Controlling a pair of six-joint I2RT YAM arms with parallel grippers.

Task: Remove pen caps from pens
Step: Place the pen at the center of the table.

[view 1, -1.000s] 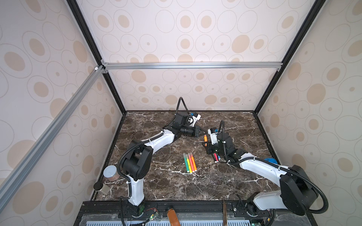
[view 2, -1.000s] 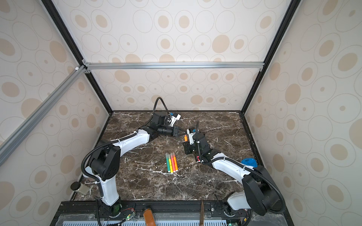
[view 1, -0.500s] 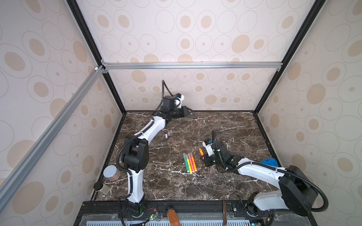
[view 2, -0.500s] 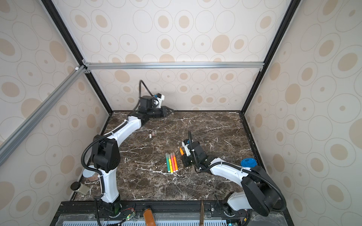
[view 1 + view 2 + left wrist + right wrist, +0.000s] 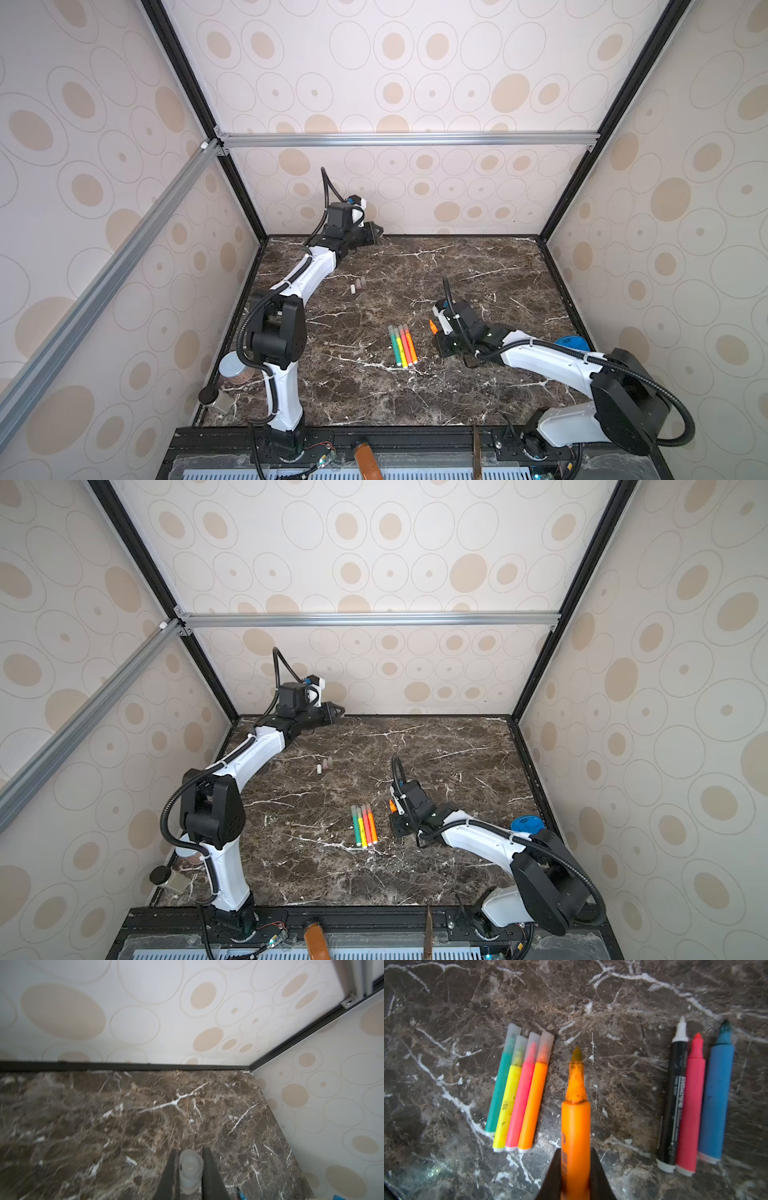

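Left gripper [image 5: 190,1150] is pinching a pale cap [image 5: 190,1167] near the back wall [image 5: 415,195]. Right gripper [image 5: 575,1149] is clamping the uncapped orange pen [image 5: 576,1118], hovering between four capped pens [image 5: 519,1088] and three bare pens [image 5: 691,1095]. Reads as drop-off step. Next move: cap going beside the loose caps [image 5: 357,285], orange pen joining the bare pens.

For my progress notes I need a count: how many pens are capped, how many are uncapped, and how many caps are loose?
Capped pens: 4
Uncapped pens: 4, counting the held pen in the right hand
Loose caps: 4, counting the held cap in the left hand
Total: 12
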